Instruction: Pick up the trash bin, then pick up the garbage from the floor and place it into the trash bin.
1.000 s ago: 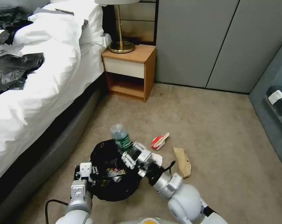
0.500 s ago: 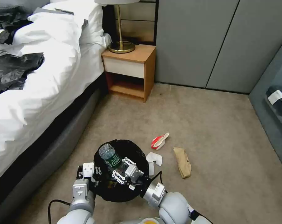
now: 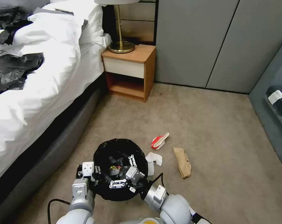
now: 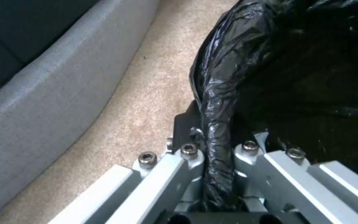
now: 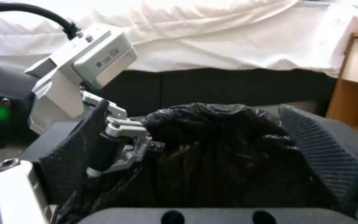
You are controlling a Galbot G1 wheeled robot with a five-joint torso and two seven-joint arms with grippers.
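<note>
The left end effector [image 4: 218, 174] is clamped on the bag-lined rim of the trash bin [image 3: 116, 146], while the right end effector [image 3: 123, 172] hangs spread and empty over its mouth, with tissue [image 3: 154, 159], red-and-white packet [image 3: 159, 141] and brown paper bag [image 3: 182, 161] on the floor to its right.

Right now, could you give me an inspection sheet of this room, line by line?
Surface: beige carpet.
Job's things: trash bin with black liner, near the bed; red-and-white packet, white tissue and brown paper bag lie on the floor beside it.
Clutter: black plastic sheets on the bed.
Grippers: left gripper clamped on the bin's rim; right gripper over the bin's mouth, jaws open, nothing between them.
Cables: black cable by the left arm.
Surroundings: white bed, nightstand with brass lamp, grey wall panels.
</note>
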